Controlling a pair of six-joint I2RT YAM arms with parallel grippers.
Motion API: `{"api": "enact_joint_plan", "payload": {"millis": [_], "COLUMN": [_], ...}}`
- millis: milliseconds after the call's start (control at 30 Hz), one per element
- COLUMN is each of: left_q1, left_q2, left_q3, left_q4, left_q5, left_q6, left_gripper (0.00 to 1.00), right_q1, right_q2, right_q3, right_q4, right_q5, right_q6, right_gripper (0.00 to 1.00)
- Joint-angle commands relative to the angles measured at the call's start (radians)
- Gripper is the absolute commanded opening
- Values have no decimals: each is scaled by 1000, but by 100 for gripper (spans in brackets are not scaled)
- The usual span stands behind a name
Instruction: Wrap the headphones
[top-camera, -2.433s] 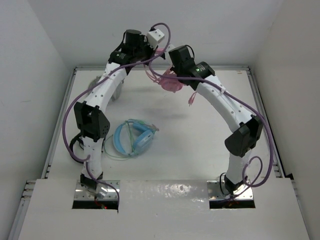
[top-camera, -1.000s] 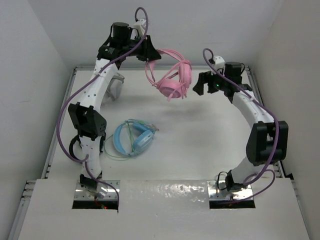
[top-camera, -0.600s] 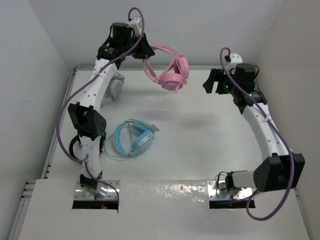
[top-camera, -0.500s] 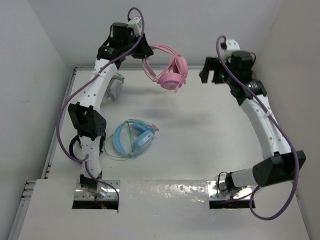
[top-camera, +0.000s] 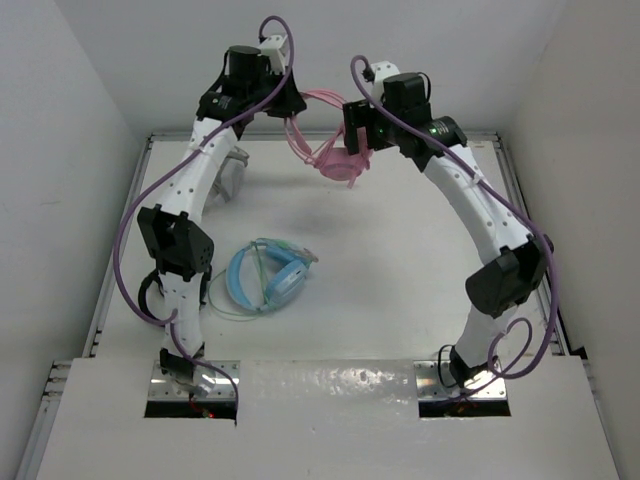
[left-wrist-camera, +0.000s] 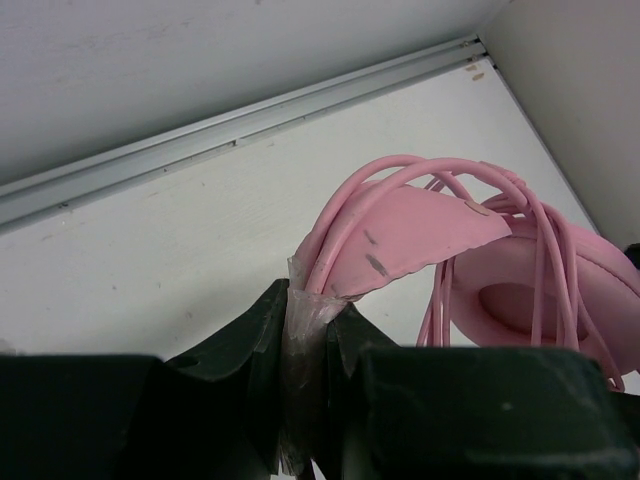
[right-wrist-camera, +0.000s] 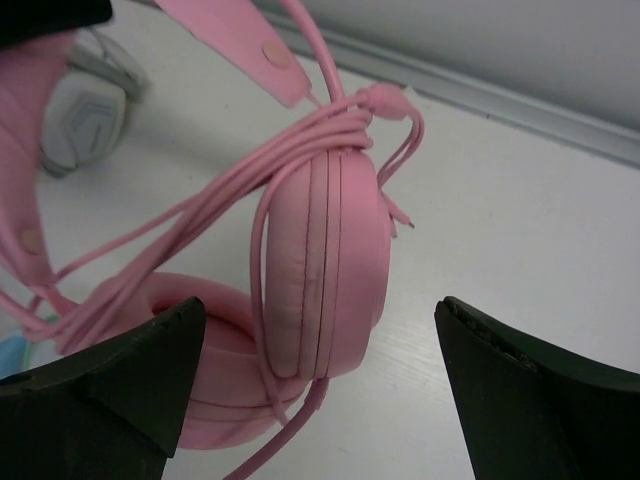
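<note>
The pink headphones (top-camera: 335, 155) hang in the air above the back of the table. My left gripper (top-camera: 290, 108) is shut on the headband (left-wrist-camera: 410, 225) and on strands of the thin pink cable (left-wrist-camera: 545, 260) looped over it, as the left wrist view (left-wrist-camera: 318, 315) shows. My right gripper (top-camera: 357, 133) is open right beside the ear cups. In the right wrist view its jaws (right-wrist-camera: 320, 312) stand wide on either side of one ear cup (right-wrist-camera: 325, 260) without touching it. Cable loops (right-wrist-camera: 200, 215) run across that cup.
Light-blue headphones (top-camera: 265, 278) lie on the table near the left arm. Grey headphones (top-camera: 232, 175) sit at the back left, partly hidden by that arm, also seen as the grey cup (right-wrist-camera: 85, 100). White walls and a metal rail (left-wrist-camera: 240, 120) bound the back.
The right arm has swung left from the right side of the table up to the hanging pink headphones, its jaws now wide open. The left arm still holds the headphones up in the same place.
</note>
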Motion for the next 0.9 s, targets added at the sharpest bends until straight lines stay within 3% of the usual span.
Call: {"api": "enact_joint_plan", "payload": {"millis": [0, 167, 267, 300, 333, 500, 600, 633, 667, 700, 767, 800, 867], "left_q1": [-15, -27, -29, -27, -29, -29, -29, -29, -27, -30, -32, -32, -32], "left_q2": [-60, -59, -62, -62, -62, -62, -59, -57, -57, -56, -54, -53, -54], "left_q3": [38, 36, 38, 37, 33, 23, 14, 7, 0, -5, -8, -6, 1], "left_q4": [88, 82, 87, 87, 87, 95, 102, 105, 105, 107, 99, 99, 90], "left_q5": [28, 48, 58, 58, 57, 60, 81, 87, 91, 106, 120, 141, 144], "left_q6": [-32, -29, -32, -32, -32, -32, -30, -30, -30, -24, -6, 1, 22], "left_gripper": [0, 0, 0, 0, 0, 0, 0, 0, 12, 31, 82, 95, 100], "right_q1": [-1, -1, -1, -1, -1, -1, -1, -1, -3, -4, -23, -32, -66], "right_q2": [-7, 43, 72, 78, 96, 145, 148, 148, 147, 147, 142, 136, 133], "right_q3": [-5, -6, -25, -28, -22, 17, 14, 12, 14, 14, 11, 9, -2], "right_q4": [19, 37, 54, 55, 55, 5, 0, -4, -10, -17, -33, -38, -47], "right_q5": [-35, -3, 54, 59, 56, 22, 54, 74, 85, 96, 93, 85, 61], "right_q6": [-18, -21, -24, -18, -13, 7, 13, 15, 18, 25, 50, 61, 91], "right_gripper": [95, 92, 76, 66, 61, 53, 25, 10, 3, 0, 0, 0, 0]}}
